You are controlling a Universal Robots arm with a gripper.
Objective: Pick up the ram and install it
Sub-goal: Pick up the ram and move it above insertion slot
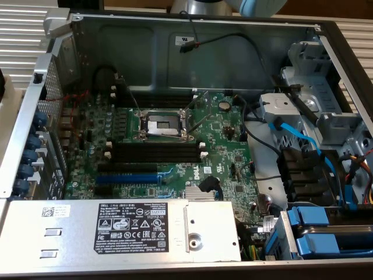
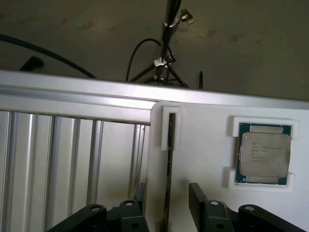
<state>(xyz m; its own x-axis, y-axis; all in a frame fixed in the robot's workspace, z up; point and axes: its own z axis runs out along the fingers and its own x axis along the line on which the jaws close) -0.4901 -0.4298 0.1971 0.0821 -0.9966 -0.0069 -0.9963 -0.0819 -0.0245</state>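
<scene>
**A:** Where is the ram (image 2: 170,154)?

**B:** In the wrist view it sits in a white holder (image 2: 203,145), outside the computer. It is seen edge-on as a thin dark strip, and its far end is tucked into a small raised white bracket (image 2: 171,118).

**A:** And the gripper (image 2: 167,193)?

**B:** It straddles the stick. One of the black fingers (image 2: 197,195) stands on each side, and a gap shows between each finger and the strip. So the jaws are part-way apart and grip nothing.

**A:** Anything else on that holder?

**B:** A processor chip (image 2: 263,154) lies flat in its own white frame, beside the ram and apart from it. Past the holder run silver metal rails (image 2: 72,96), and a tripod (image 2: 166,48) stands on the floor.

**A:** What about the computer itself?

**B:** In the exterior view the case (image 1: 204,46) lies open with the green board (image 1: 233,157) inside. The processor socket (image 1: 162,123) is near the middle. The black memory slots (image 1: 154,153) are at six o'clock from it, with no stick in them. A blue slot (image 1: 125,178) is further down at seven o'clock. The power supply (image 1: 116,224) lies along the six o'clock edge, and blue cables (image 1: 297,137) are at three o'clock.
</scene>
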